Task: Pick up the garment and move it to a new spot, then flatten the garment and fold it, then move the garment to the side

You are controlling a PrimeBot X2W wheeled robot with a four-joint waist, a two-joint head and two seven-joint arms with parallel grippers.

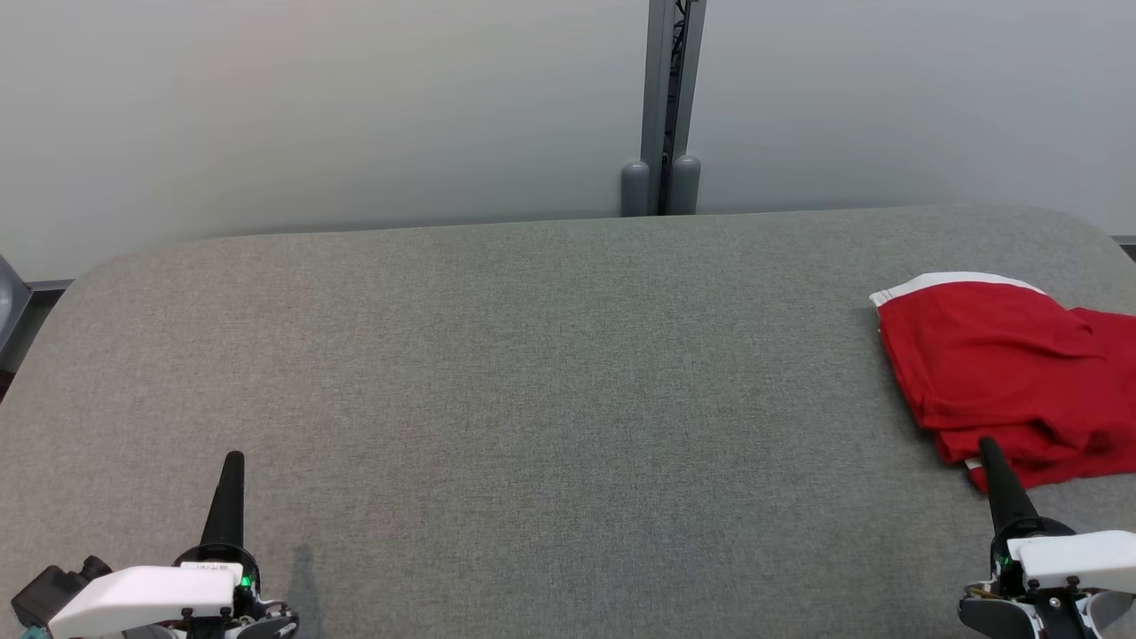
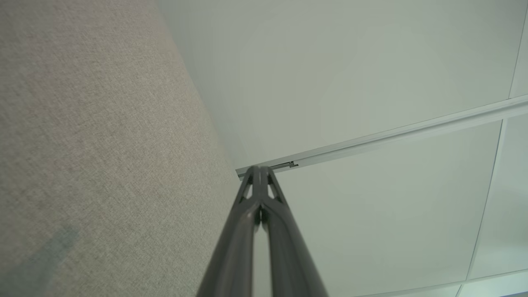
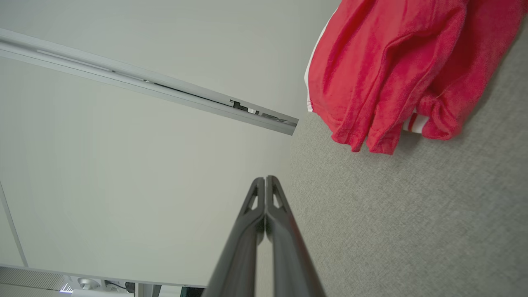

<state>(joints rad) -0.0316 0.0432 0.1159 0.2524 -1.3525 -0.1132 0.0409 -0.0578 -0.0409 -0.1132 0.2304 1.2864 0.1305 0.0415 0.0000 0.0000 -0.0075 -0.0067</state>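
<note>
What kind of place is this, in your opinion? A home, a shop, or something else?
Probably a robot test room or lab, not a home. A wide table covered in grey fabric stands before plain pale wall panels joined by a metal post, and one red garment lies on it.

Grey fabric-covered table (image 1: 532, 355) with rounded corners, pale frosted wall panels (image 1: 311, 106) behind, grey metal post (image 1: 661, 106) between panels
</note>
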